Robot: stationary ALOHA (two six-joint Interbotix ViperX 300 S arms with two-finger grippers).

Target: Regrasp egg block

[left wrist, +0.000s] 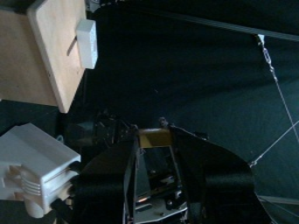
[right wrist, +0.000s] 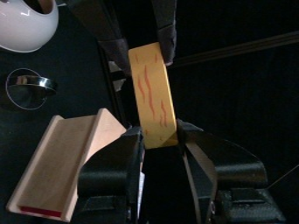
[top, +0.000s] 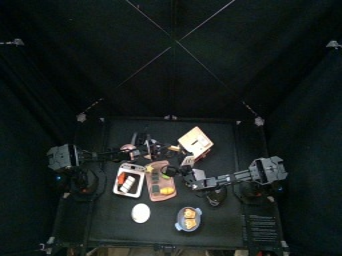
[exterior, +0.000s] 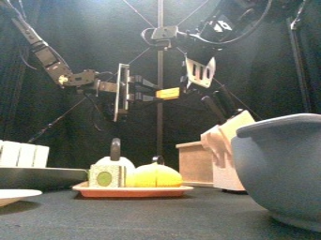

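Overhead, holding one egg block (right wrist: 153,92) above black curtained tabletop (top: 227,222): left end effector (left wrist: 153,140) and right end effector (right wrist: 156,140) both clamping it.

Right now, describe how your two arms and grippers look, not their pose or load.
Both arms are black, jointed, with cables running along them. The left gripper has two black, broad, rounded jaws; reddish lights glow in the housing between them. The right gripper has two matching glossy black jaws with curved outer shells. In the front view the arms show silvery metal at some joints.
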